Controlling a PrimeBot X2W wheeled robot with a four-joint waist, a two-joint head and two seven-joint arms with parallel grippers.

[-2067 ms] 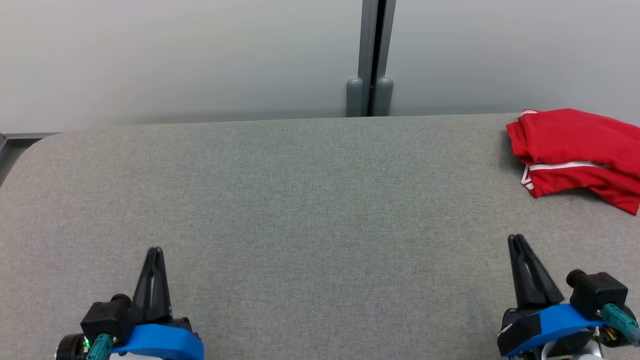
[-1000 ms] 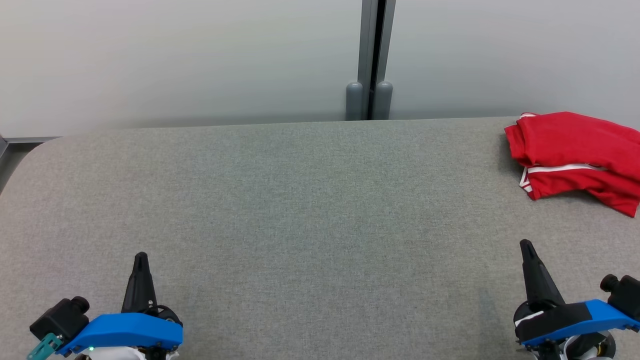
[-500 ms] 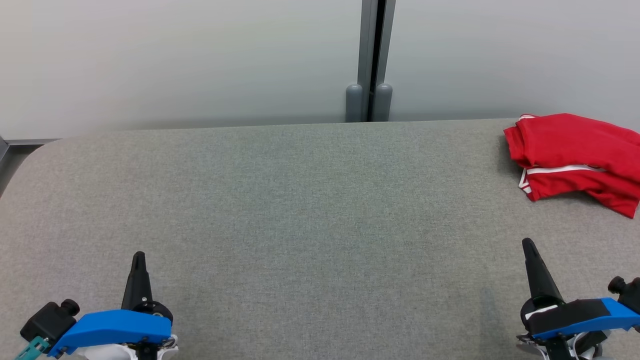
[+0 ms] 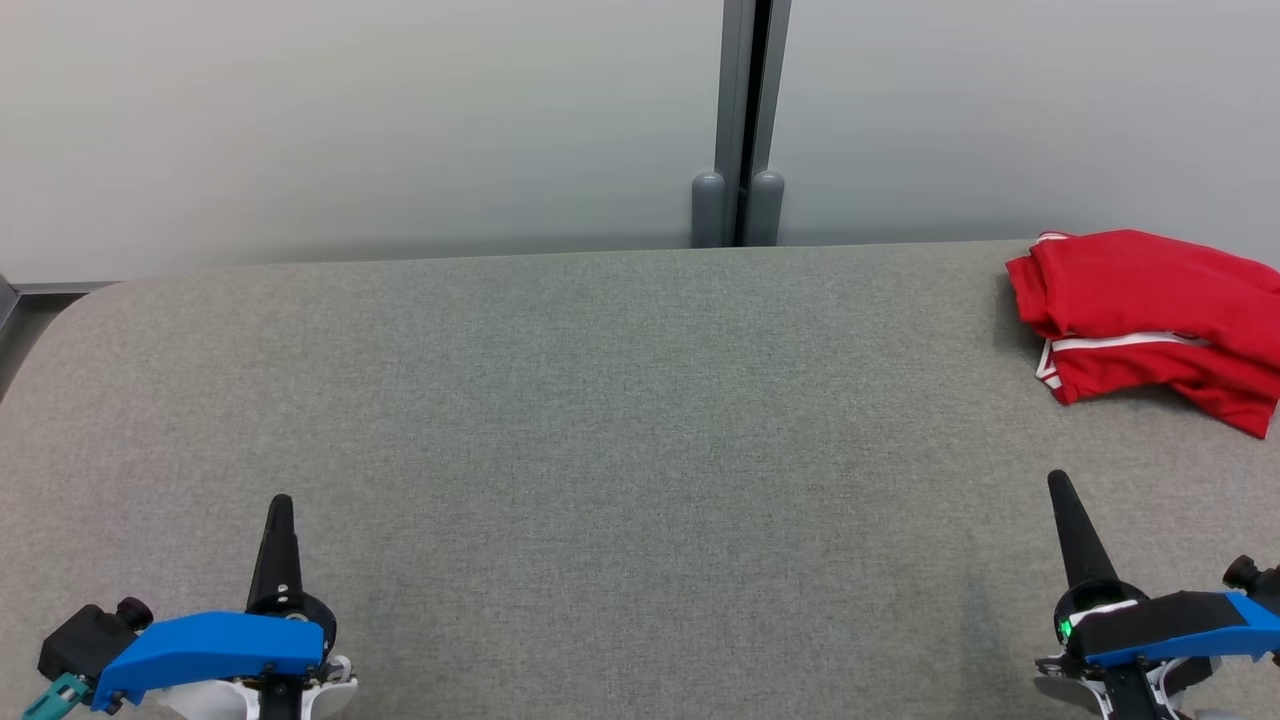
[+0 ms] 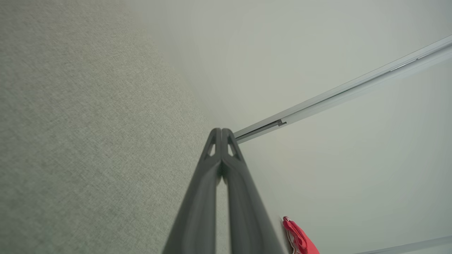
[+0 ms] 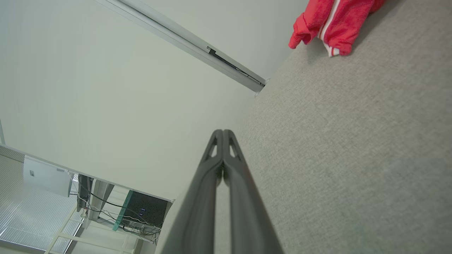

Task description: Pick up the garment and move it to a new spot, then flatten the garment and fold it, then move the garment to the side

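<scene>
Both tools hang low over the near part of the counter, well apart from each other. The left tool has its two fingers pressed together with nothing between them, as the left wrist view confirms, and the right tool is closed and empty in the same way.

The red garment with white trim lies in a loose, rumpled fold at the far right of the counter, close to the back edge and well clear of the right tool. With the cloth off to the side and both tools drawn in near the robot, this looks like a rest pose. I judge the garment to be set aside already, though the fold is untidy.

The broad grey middle of the counter between the tools is bare and gives plenty of room for spreading or sliding cloth. At the back the counter meets the pale wall, and its far-left corner is rounded. The garment runs past the right side of the head view, so I cannot tell how close it is to the counter's right edge.
</scene>
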